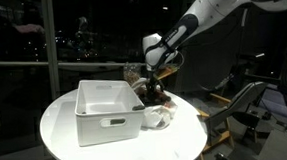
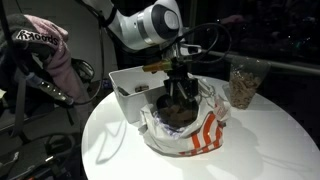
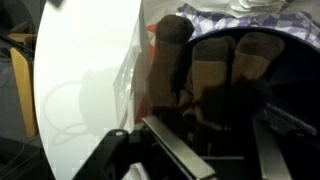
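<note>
Inspection finds the pincer point(image 2: 179, 92) lowered into the mouth of a crumpled white bag with red stripes point(image 2: 203, 138). The bag stands on the round white surface point(image 2: 265, 145), touching the side of a white bin point(image 1: 101, 115). In the wrist view the fingers point(image 3: 165, 145) stand parted, and nothing is seen clamped between them. Directly below lie the brown rolls point(image 3: 215, 65), packed side by side in the bag, one of them upright at the bag's edge. Whether a fingertip touches a roll cannot be told, as the interior is dark. A clear container of brownish pieces point(image 2: 243, 82) stands apart, further back on the surface. Hazards noted: the bag is soft and unsupported on its free side, so a sideways pull from the arm could tip it and spill the rolls. A finger could also catch in the loose rim and drag the whole bag along. The rolls sit close together, so a closing grip could crush one or pinch the bag wall with it.
</note>
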